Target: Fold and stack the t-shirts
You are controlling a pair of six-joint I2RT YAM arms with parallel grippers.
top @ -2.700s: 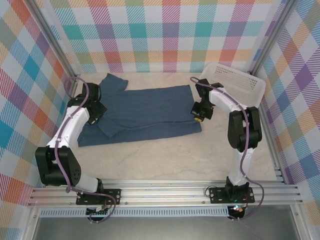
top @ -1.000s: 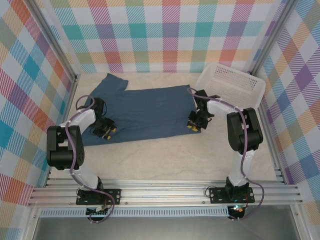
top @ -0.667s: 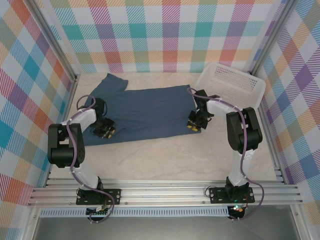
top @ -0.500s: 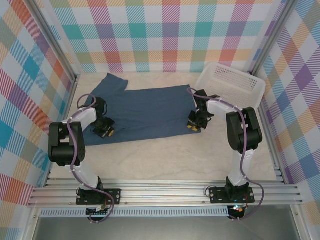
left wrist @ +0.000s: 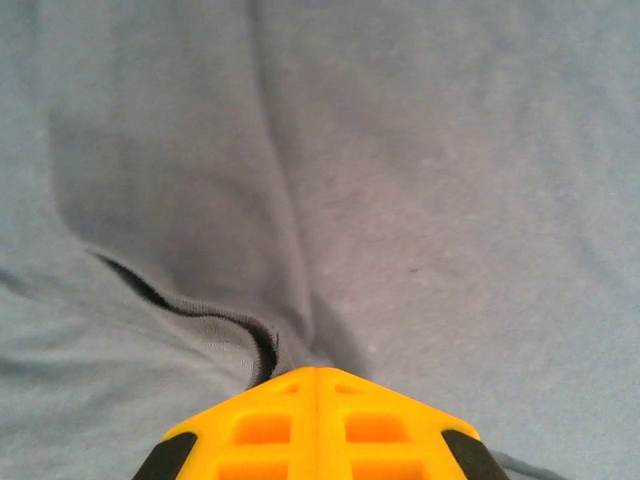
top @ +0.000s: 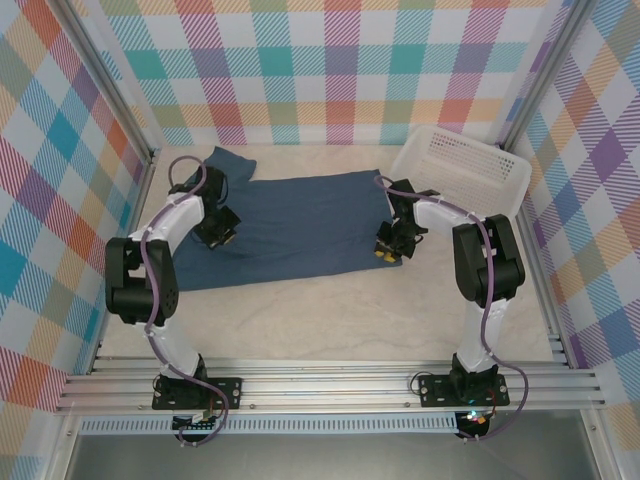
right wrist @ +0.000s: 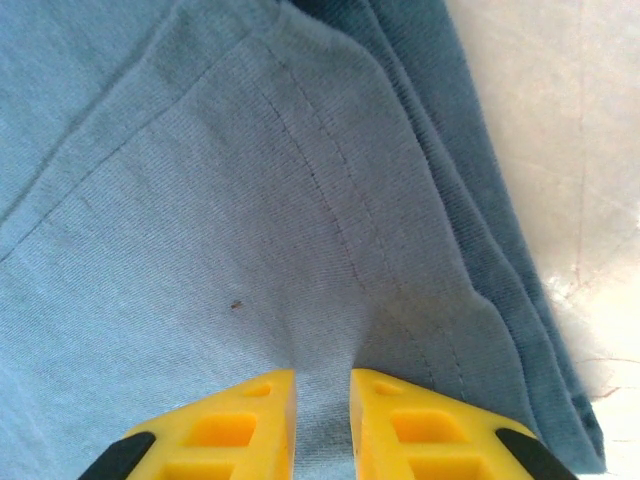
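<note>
A dark slate-blue t-shirt [top: 300, 225] lies spread across the back half of the table, one sleeve reaching toward the back left corner. My left gripper [top: 220, 232] sits over the shirt's left part. In the left wrist view its yellow jaws [left wrist: 317, 372] are pressed together on a raised ridge of the t-shirt [left wrist: 450, 180], a dark hem curling in at the tips. My right gripper [top: 384, 251] rests on the shirt's near right corner. The right wrist view has its jaws [right wrist: 322, 385] a narrow gap apart, pinching puckered t-shirt fabric [right wrist: 200, 200] beside the stitched hem.
A white mesh basket [top: 460, 165] stands at the back right, just past the right arm. Bare table [top: 330, 320] stretches from the shirt's near edge to the arm bases. Checked walls close in the left, back and right sides.
My left gripper closed at the shirt's near left edge and then moved toward the back, over the shirt. The right gripper has stayed at the near right corner.
</note>
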